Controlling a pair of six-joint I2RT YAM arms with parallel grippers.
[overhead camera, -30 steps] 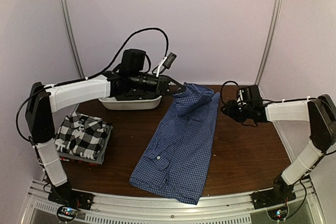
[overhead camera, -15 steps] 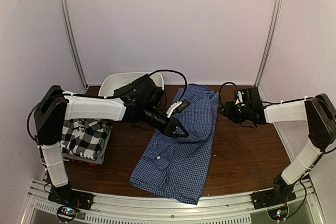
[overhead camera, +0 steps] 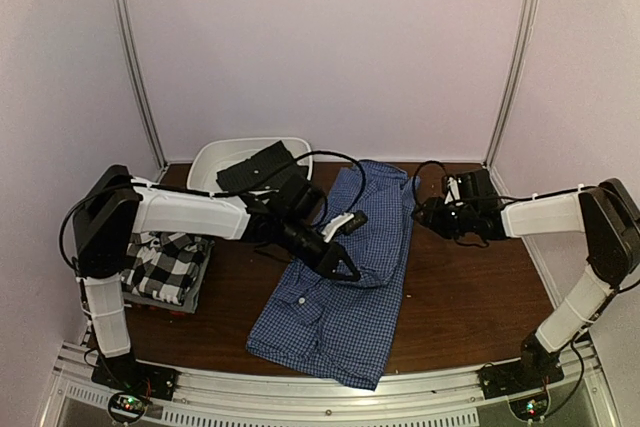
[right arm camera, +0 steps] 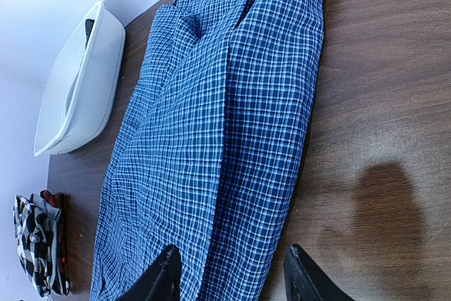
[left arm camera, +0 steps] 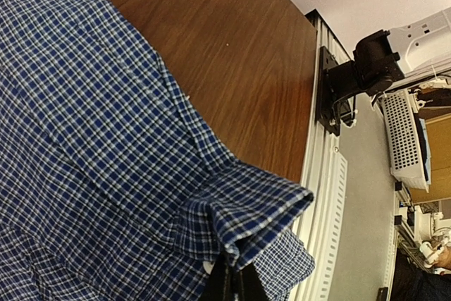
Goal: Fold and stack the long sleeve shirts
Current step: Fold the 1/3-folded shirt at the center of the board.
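Left wrist view: the left end effector (left arm camera: 229,285) is clenched on a raised fold of the blue-and-white check shirt (left arm camera: 84,139). The right end effector (right arm camera: 232,283) is released, its fingers spread above the shirt's edge. In the top view the shirt lies mid-desk (overhead camera: 470,287), with the right end effector at its 2 o'clock. The folded black-and-white plaid shirt (overhead camera: 165,265) sits at its 9 o'clock.

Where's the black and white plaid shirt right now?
Top view: the plaid shirt lies folded atop a stack at the left side of the table, left of the blue checked shirt.
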